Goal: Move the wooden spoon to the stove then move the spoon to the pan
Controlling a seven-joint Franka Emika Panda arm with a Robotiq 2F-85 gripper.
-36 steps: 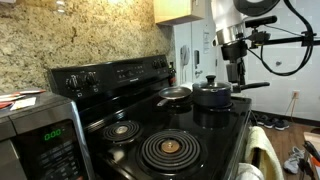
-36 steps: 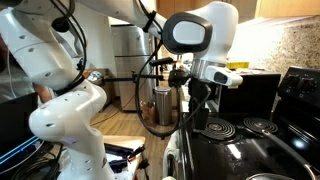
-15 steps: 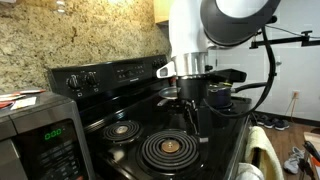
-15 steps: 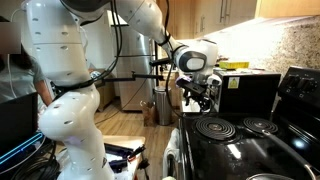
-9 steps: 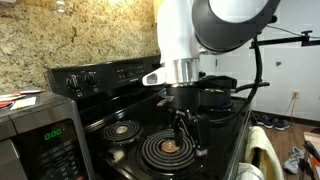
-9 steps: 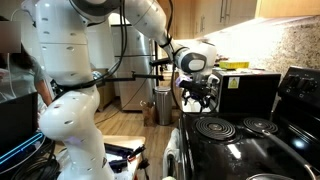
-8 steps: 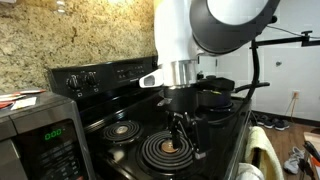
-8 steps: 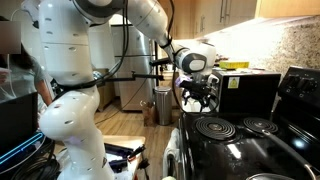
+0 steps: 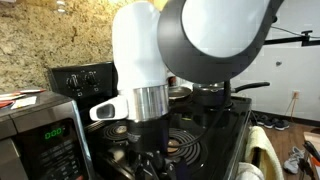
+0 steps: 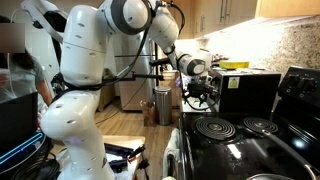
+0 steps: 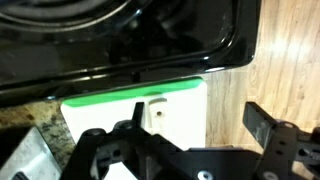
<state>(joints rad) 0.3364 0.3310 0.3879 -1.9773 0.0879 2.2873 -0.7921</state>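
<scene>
The black stove [image 9: 80, 78] with its coil burners [image 10: 215, 127] shows in both exterior views, and its glossy front edge [image 11: 150, 40] crosses the top of the wrist view. My gripper [image 11: 196, 112] is open and empty, hanging over a white board with a green edge [image 11: 175, 120] just off the stove's rim. In an exterior view the gripper [image 10: 200, 97] hovers at the stove's near end. The arm [image 9: 150, 60] fills the middle of an exterior view and hides part of the pan [image 9: 181, 93]. The wooden spoon is partly in view.
A grey microwave [image 9: 40, 135] with a green display stands at the lower left. A dark saucepan's long handle [image 9: 250, 87] sticks out at the back burner. Wooden floor [image 11: 225, 110] lies beside the white board. A stone backsplash [image 9: 90, 35] rises behind the stove.
The arm has swung from the far end toward the near corner of the stove, now filling the exterior view. The gripper stayed open and empty.
</scene>
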